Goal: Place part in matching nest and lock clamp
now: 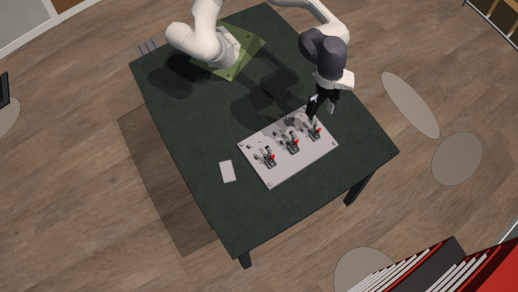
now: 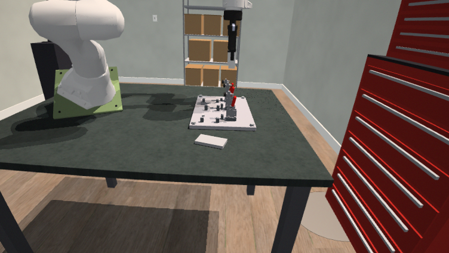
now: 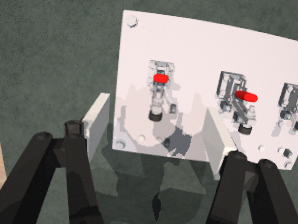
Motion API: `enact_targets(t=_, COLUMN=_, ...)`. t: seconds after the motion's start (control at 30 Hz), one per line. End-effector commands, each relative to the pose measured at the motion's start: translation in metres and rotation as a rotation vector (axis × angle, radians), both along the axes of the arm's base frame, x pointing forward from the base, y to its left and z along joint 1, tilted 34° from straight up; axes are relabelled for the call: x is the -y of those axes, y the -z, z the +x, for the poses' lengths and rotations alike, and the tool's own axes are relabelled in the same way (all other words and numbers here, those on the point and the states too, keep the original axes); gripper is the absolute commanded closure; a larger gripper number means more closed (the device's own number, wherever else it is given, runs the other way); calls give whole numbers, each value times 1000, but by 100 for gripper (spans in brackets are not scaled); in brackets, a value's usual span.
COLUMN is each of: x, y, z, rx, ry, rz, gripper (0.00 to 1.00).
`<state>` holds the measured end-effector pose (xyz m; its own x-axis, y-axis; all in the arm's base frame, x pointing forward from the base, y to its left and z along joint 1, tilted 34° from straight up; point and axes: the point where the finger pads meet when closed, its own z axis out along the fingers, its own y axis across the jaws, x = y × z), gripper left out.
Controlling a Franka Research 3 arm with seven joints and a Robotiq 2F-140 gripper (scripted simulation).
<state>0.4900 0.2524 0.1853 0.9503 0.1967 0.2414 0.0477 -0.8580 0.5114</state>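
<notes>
The part, a flat pale rectangular block (image 1: 227, 171) (image 2: 210, 141), lies on the table beside the fixture plate (image 1: 301, 159) (image 2: 243, 110) (image 3: 200, 55). Three red-handled clamps stand in a row: the nearest to the part (image 1: 269, 159), the middle one (image 1: 293, 144) (image 3: 235, 90) and the farthest (image 1: 314, 133) (image 3: 161, 90). In the exterior view the bars of the clamps look raised, with black tips up; they overlap there, so exact angles cannot be told. My gripper (image 1: 322, 113) (image 2: 231, 62) (image 3: 157, 114) is open and empty, above the plate's far end, clear above the farthest clamp.
Small blocks and pads stand on the plate beside the clamps, with bolts (image 1: 269, 184) (image 3: 132, 21) at its corners. The arm's green base plate (image 1: 253, 45) (image 2: 117, 105) is on the table's other side. A red drawer cabinet (image 2: 393, 125) stands beyond the table's edge.
</notes>
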Motion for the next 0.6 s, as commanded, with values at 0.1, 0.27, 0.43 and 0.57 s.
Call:
enact_targets(t=0.1, x=-5, y=-12, z=-9, rx=-10, ry=18, rz=-2, gripper=42)
enact_targets(t=0.27, x=-6, y=-13, z=-10, rx=-10, ry=18, rz=-2, gripper=42)
enact_targets(t=0.43, x=-3, y=-14, z=-10, rx=-10, ry=18, rz=-2, gripper=42)
enact_targets(t=0.57, x=2, y=-17, z=-11, rx=-10, ry=18, rz=-2, gripper=42)
